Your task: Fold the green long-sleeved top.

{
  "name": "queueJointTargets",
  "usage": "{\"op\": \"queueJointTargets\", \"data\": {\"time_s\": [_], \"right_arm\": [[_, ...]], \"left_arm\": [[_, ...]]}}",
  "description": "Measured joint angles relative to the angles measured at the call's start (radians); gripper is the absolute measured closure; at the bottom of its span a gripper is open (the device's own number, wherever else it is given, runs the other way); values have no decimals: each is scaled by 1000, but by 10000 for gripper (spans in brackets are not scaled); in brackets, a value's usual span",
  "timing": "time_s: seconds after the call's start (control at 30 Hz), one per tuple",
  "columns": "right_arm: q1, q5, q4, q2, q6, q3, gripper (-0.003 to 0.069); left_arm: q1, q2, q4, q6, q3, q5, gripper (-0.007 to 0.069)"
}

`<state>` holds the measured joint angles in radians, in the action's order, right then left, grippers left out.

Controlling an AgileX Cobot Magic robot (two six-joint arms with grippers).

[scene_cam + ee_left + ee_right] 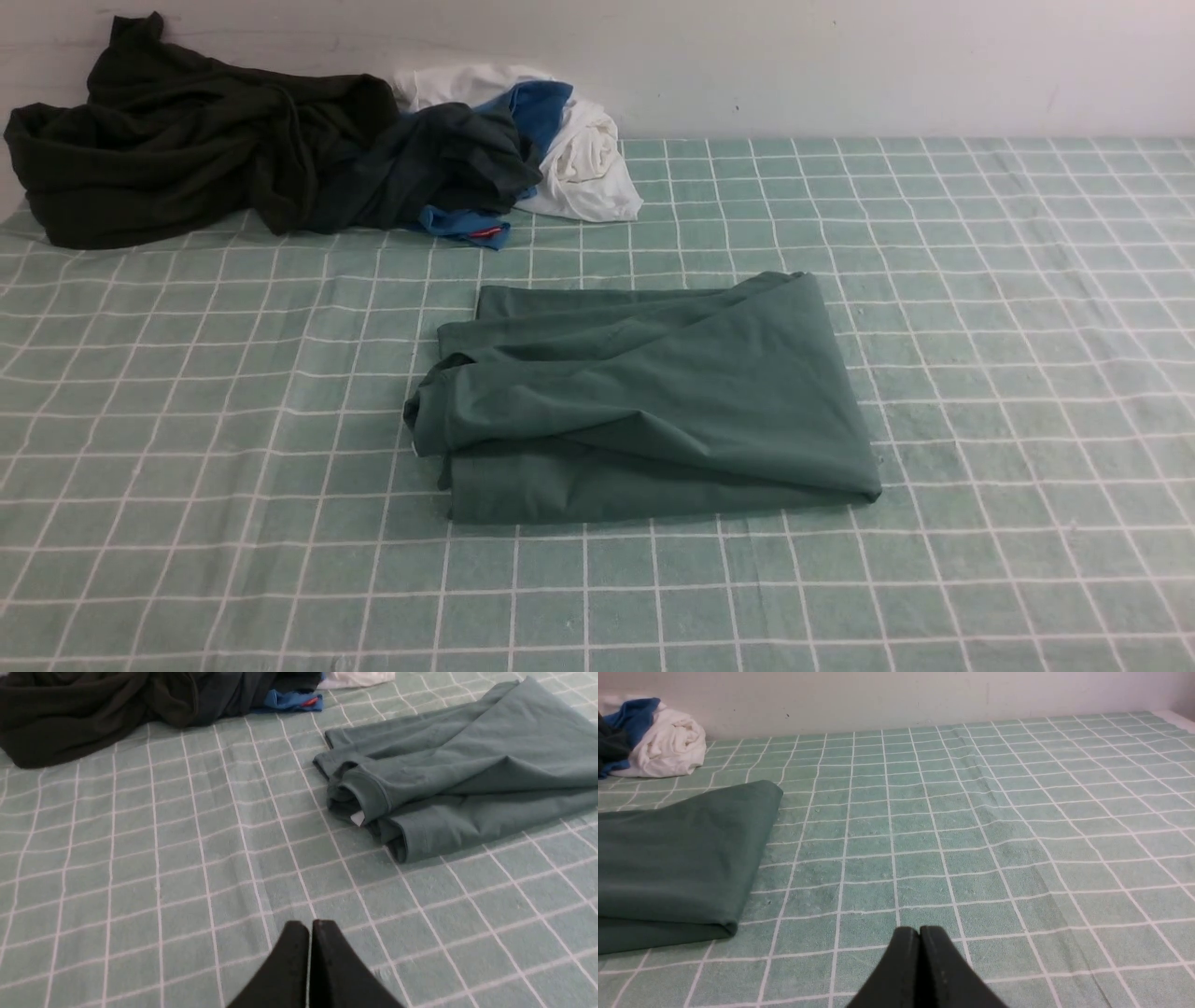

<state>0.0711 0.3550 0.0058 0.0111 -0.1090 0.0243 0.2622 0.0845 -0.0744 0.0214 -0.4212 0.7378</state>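
Since the top [644, 401] already lies folded mid-table on the cloth [980, 373], soft, light and floppy, I'd pinch its thick left hems or right fold edge; left gripper [309, 933] and right gripper [920, 938] are closed, empty.

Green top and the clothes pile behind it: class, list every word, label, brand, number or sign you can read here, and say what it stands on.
No text can be read in any view.
White tag at the neck of the folded green top: no lettering can be made out.
Red label on the blue garment in the pile: too small and blurred to read.
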Motion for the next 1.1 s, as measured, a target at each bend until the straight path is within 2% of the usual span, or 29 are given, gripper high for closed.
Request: {"op": "queueJointTargets", "data": {"time_s": [0.07, 0.2, 0.4, 1.1], "right_arm": [[0, 0, -6, 0, 0, 0, 673], [0, 0, 0, 0, 0, 0, 673], [0, 0, 0, 0, 0, 0, 673], [0, 0, -6, 0, 1, 0, 673]], "left_arm": [[-26, -22, 8, 0, 44, -84, 628], [-178, -88, 74, -52, 216, -330, 628], [-327, -95, 100, -114, 394, -375, 628], [-319, -95, 112, -106, 440, -390, 628]]}}
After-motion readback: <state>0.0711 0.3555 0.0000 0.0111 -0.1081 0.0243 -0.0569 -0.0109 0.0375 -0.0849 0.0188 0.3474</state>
